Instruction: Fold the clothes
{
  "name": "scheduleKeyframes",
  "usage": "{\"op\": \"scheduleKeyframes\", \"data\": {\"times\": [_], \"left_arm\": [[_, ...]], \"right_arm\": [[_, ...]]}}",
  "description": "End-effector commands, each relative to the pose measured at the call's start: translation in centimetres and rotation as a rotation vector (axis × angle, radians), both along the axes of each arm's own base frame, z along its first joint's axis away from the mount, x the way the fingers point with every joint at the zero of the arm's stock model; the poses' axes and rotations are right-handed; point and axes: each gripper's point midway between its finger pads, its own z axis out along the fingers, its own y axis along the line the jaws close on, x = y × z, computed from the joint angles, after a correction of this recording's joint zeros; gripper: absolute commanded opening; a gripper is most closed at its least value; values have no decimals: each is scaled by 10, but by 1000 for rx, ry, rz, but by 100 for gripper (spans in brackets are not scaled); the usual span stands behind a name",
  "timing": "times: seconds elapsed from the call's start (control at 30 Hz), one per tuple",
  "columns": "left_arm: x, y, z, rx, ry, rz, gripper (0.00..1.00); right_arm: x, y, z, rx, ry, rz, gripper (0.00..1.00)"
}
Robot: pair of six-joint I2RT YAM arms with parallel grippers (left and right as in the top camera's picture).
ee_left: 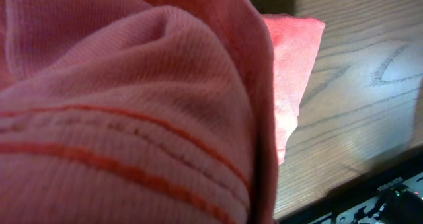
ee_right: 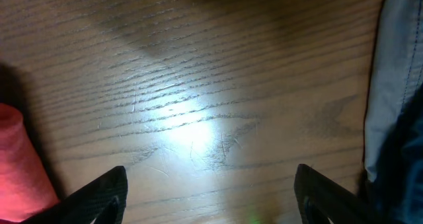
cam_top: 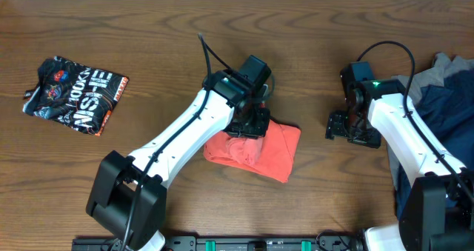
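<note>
1. Found black printed shirt point(cam_top: 74, 94) folded, far left of tabletop point(cam_top: 170, 36);
2. Found coral shirt point(cam_top: 268, 152) nearly folded at centre under left hand point(cam_top: 248, 125); grip holding fabric;
3. Saw right hand point(cam_top: 346, 126) spread, empty; grey-navy pile point(cam_top: 444, 81) unfolded at right edge.

Left arm point(cam_top: 185, 129): white shell links, black joint housings, black base block. Left end effector point(cam_top: 248, 122): black. Boxy black camera mount point(cam_top: 255, 69) behind it, left green light point(cam_top: 225, 79) alongside, thin black cable point(cam_top: 207, 49) trailing behind wrist.
Right arm point(cam_top: 406, 126): same white shell, black joints. Right end effector point(ee_right: 210, 184): two matte black wedge fingers point(ee_right: 102, 192). Behind it: right green light point(cam_top: 376, 84), looping black cable point(cam_top: 389, 47).
</note>
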Motion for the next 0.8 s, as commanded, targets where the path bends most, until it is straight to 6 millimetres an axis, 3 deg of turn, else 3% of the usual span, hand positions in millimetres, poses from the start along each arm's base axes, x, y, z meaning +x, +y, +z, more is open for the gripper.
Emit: {"op": "scheduleKeyframes", "data": {"times": [0.0,0.13,0.3,0.4,0.53,0.77], "left_arm": [[-2,-6,0,-2,12,-1,16],[-10,-12,0,-6,21,-21,17],[-35,-34,4,-58,75,-83,41],[-38,-33,10,-70,57,-145,49],[-23,-11,33,-84,-7,-156,51],[34,72,75,-69,-160,132,51]], "right_arm": [[5,-4,2,-12,-10,-1,79],[6,-4,2,-12,-11,-1,79],[13,-1,2,1,-41,1,85],[26,22,1,129,-86,112,86],[47,64,10,352,-189,276,86],[76,144,51,707,-408,485,81]]}}
